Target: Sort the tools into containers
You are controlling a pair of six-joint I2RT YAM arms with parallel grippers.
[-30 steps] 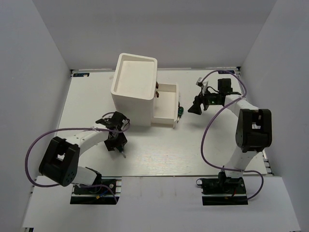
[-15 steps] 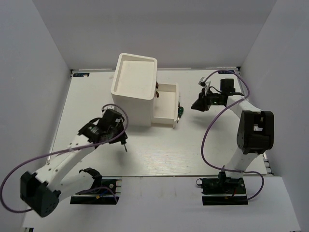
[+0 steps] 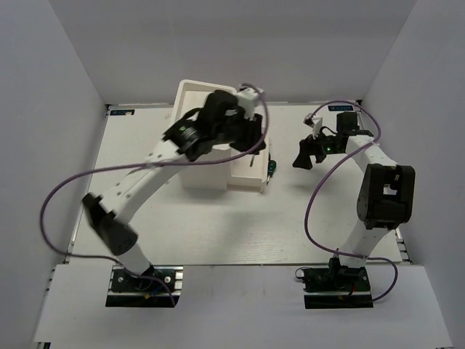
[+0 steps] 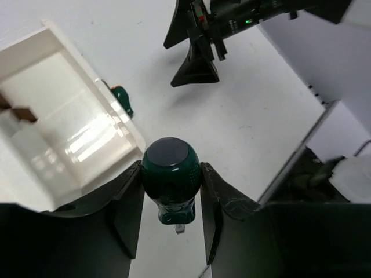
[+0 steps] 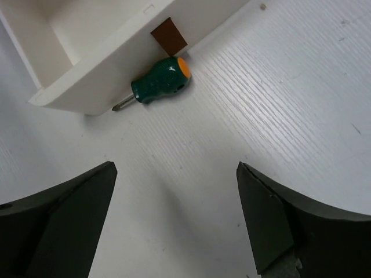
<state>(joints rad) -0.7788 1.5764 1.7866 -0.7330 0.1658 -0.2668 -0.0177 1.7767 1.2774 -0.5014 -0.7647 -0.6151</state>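
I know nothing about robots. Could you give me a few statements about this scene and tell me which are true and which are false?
1. The left hand grips a green-handled screwdriver. True.
2. The right hand grips a tool too. False: it is open and empty, above the table.
3. A second green screwdriver lies on the table right beside the front of the drawer. True.
4. The drawer is pushed shut. False: it is pulled out, and the part of its inside that shows holds no tool.
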